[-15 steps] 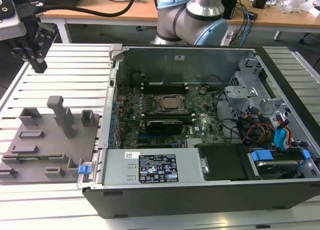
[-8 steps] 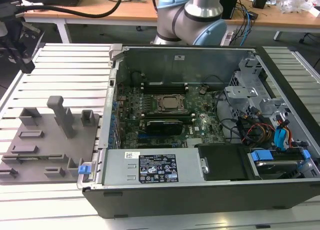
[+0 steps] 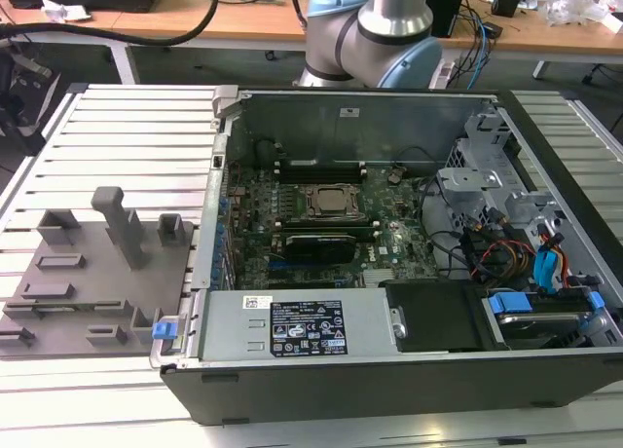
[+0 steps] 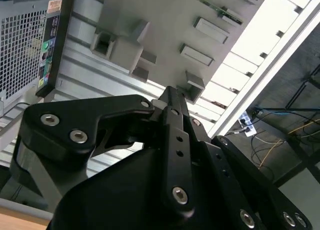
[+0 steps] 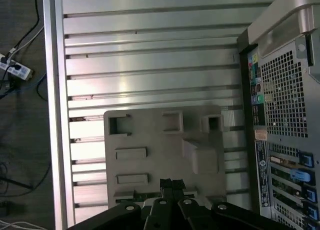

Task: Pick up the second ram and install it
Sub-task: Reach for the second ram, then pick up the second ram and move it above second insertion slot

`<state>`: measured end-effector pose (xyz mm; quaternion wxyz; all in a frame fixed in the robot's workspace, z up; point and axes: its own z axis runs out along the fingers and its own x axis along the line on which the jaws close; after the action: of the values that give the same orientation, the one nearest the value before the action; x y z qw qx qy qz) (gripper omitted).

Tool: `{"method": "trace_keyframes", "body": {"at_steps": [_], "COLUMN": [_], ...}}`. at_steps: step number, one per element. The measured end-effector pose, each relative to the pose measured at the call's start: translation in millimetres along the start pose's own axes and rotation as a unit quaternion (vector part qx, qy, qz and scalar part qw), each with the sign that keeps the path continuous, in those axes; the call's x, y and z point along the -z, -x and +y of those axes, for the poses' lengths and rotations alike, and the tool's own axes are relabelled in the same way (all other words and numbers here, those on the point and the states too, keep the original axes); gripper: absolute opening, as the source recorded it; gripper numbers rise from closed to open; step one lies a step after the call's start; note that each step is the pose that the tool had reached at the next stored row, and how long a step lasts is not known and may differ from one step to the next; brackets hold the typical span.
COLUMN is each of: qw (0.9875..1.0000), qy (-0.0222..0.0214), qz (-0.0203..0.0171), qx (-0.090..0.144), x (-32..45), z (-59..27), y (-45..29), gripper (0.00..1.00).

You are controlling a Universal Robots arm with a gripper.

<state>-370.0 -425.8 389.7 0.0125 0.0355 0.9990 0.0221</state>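
Hand hangs above the grey fixture plate, and in both wrist views I read its fingers as pressed together with nothing between them, so I call it clenched and empty. It points down at the plate's near edge, well apart from the open computer case.

I judge the layout is built for a straight-down approach. The case lies on its side on the slotted bench with its panel off. That turns the motherboard and its long black memory slots to face upward. The fixture plate sits just beside the case, toward the exterior view's left. Its blocks and pockets seem meant to keep each part in one known pose, so the hand can find it without searching.

The second ram sits at the far edge of that plate in the second wrist view. It seems to be seated on its long edge in a narrow groove, which would leave its two flat faces free for a pinch. What I can see of it is a thin green strip, long and straight, with small dark parts along it. I cannot make out its label from this angle. It has not been lifted.
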Motion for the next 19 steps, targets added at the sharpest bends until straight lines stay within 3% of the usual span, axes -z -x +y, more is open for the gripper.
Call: {"method": "trace_keyframes", "body": {"at_steps": [5, 8, 19], "qw": [1.0000, 1.0000, 1.0000], "qy": [0.0001, 0.0000, 0.0001], "qz": [0.0000, 0.0001, 0.0000], "qx": [0.001, 0.001, 0.001], "x": [0.1, 0.3, 0.3], "z": [-18.5, -24.4, -25.2], "y": [-1.7, -2.2, -2.2], "gripper": [0.11, 0.11, 0.11]}}
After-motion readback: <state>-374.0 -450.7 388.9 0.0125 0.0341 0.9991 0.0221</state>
